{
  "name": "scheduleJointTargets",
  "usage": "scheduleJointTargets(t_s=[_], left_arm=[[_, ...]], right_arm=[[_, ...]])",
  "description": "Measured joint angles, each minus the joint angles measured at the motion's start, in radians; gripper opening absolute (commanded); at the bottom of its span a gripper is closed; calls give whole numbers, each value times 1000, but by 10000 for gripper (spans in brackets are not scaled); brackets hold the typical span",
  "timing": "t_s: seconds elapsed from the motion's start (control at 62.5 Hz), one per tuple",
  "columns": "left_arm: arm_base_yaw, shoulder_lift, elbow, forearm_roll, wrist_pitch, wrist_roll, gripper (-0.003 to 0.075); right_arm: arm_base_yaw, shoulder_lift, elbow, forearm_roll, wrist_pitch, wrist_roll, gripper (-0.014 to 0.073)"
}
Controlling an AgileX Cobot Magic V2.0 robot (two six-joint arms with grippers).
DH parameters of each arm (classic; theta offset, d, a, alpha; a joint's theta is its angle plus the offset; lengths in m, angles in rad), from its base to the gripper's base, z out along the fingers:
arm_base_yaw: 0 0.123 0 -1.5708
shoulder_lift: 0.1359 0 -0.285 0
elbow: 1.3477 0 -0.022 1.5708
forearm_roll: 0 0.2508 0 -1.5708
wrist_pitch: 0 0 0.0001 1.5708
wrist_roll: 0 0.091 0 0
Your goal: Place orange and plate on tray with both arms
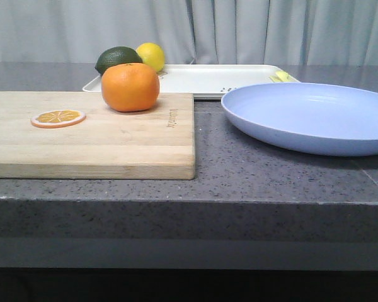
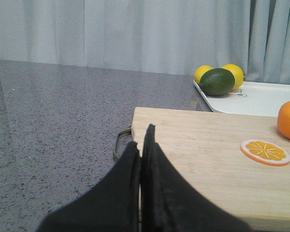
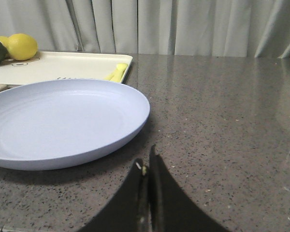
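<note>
The orange (image 1: pixel 130 87) is sitting on the wooden cutting board (image 1: pixel 113 141); the plate (image 1: pixel 312 117) is lying beside it; the tray (image 1: pixel 208 78) is waiting behind; the left gripper (image 2: pixel 141 145) and right gripper (image 3: pixel 145 166) are both pressing closed, holding nothing.

The left tool (image 2: pixel 141 145) shows only in its own wrist view, its two dark fingers (image 2: pixel 128 169) pressed flat together with barely a seam between them, holding nothing. It sits low, close over the tabletop (image 2: pixel 53 125). The right tool (image 3: pixel 146 169) looks the same in its wrist view: fingers (image 3: pixel 159 193) closed against each other, empty, tips low over the tabletop. Neither arm appears in the front view.
</note>
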Motion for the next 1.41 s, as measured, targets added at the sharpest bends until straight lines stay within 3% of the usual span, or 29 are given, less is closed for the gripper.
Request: scheduleJointTargets(t_s=[0.688,1.008,1.232,1.407], left_arm=[[0,0,0,0,-7,0,-20],[0,0,-5,0,-169,0,-20],[0,28,-213,0,-1,0,-20],[0,165,-407,0,181,0,-20]], right_arm=[[0,0,0,0,0,0,-117],[0,0,-30,0,-35,0,-117],[0,5,-218,0,29,0,-117],[0,123,-389,0,110,-7,-117]])
